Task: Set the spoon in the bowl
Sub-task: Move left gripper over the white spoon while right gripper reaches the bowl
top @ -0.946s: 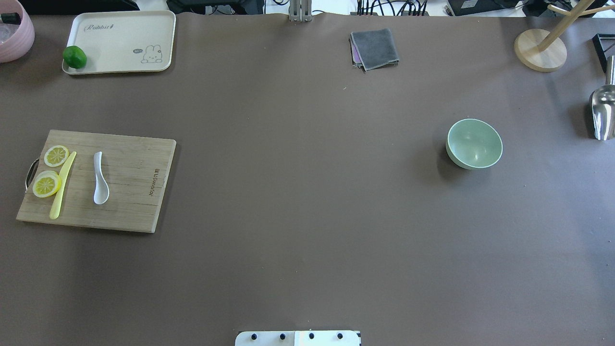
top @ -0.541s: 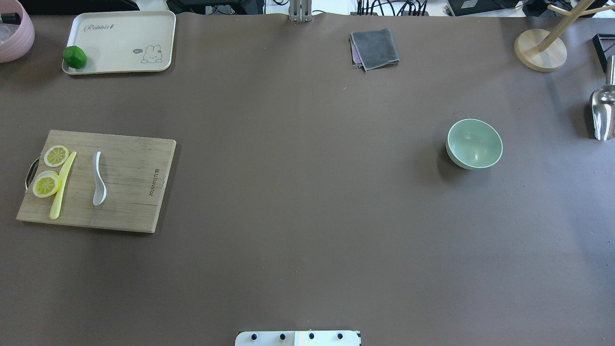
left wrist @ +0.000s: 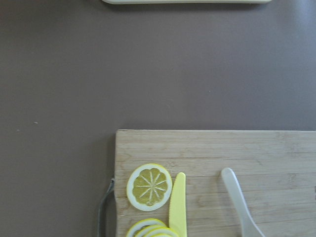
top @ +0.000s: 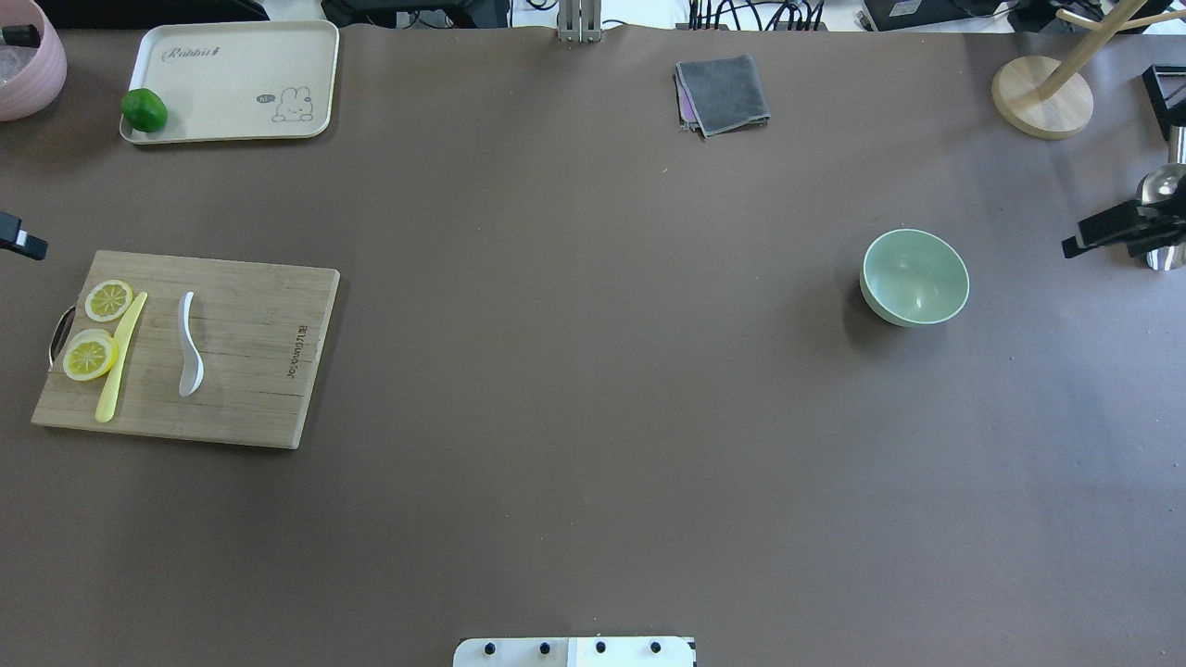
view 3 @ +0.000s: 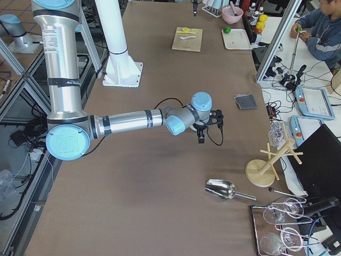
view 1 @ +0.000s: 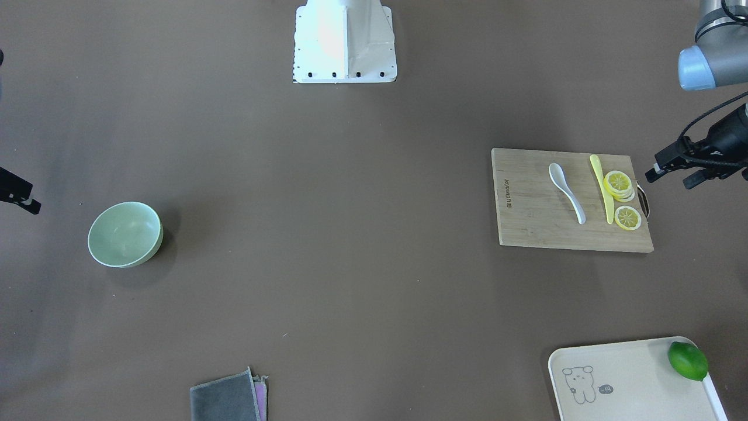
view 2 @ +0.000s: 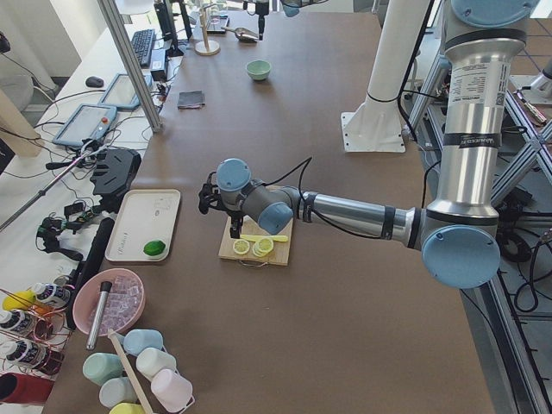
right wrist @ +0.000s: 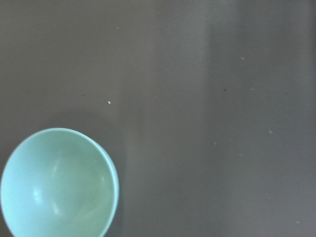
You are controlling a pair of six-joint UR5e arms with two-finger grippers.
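The white spoon [top: 190, 345] lies on a wooden cutting board [top: 259, 361] at the table's left; it also shows in the front view [view 1: 565, 192], and its handle shows in the left wrist view [left wrist: 238, 201]. The mint-green bowl [top: 915, 277] stands empty at the right, also in the right wrist view [right wrist: 59, 183]. My left gripper [view 1: 681, 169] hangs just beyond the board's handle end, apart from the spoon. My right gripper [top: 1116, 233] hangs to the right of the bowl. The fingers of the left gripper show open in the front view.
Lemon slices [top: 91, 354] and a yellow knife [top: 120, 357] lie beside the spoon. A cream tray [top: 232, 79] with a lime [top: 144, 109] is at far left. A grey cloth [top: 723, 93], wooden stand [top: 1042, 97] and metal scoop [view 3: 221, 189] lie toward the far right.
Both arm ends have come into the overhead view, at its left and right edges. The right one now covers part of the metal scoop. The spoon looks narrower than in the earliest frame.
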